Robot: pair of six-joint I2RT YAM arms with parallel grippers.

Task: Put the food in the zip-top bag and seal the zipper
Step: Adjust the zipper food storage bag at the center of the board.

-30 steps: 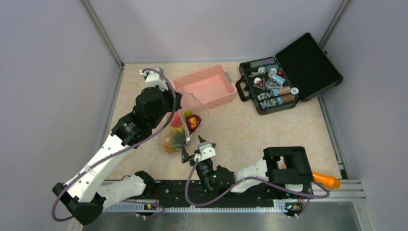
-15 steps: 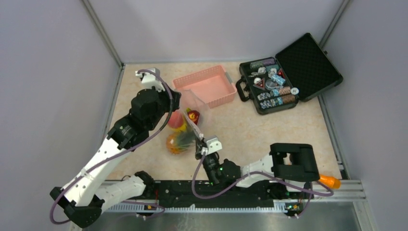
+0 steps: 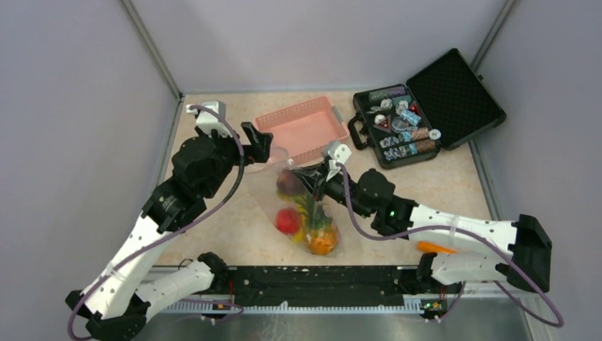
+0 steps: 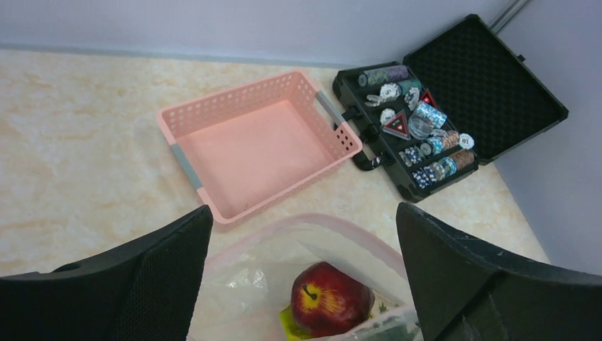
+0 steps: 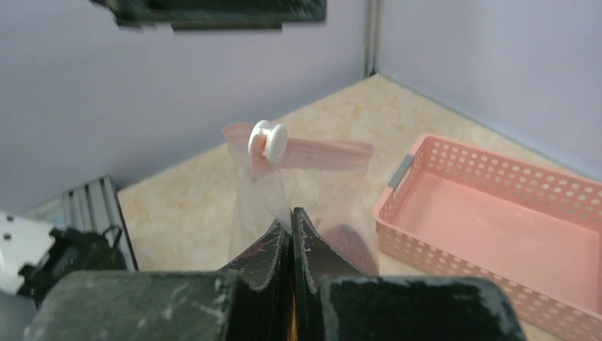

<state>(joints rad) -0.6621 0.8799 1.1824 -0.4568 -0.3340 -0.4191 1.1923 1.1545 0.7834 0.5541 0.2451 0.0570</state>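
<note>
Left pincer [image 4: 304, 213] gapes wide; right pincer [image 5: 291, 212] is pinched closed.

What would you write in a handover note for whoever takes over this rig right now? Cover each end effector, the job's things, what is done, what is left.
Grip: the left end effector is open and holds nothing, above the mouth of the zip-top bag. The right end effector is shut on the bag's clear film, just below the zipper.
Things: the food lies inside the bag.
Done: food bagged.
Left: the mouth gapes in the left wrist view; seal the zipper.
</note>
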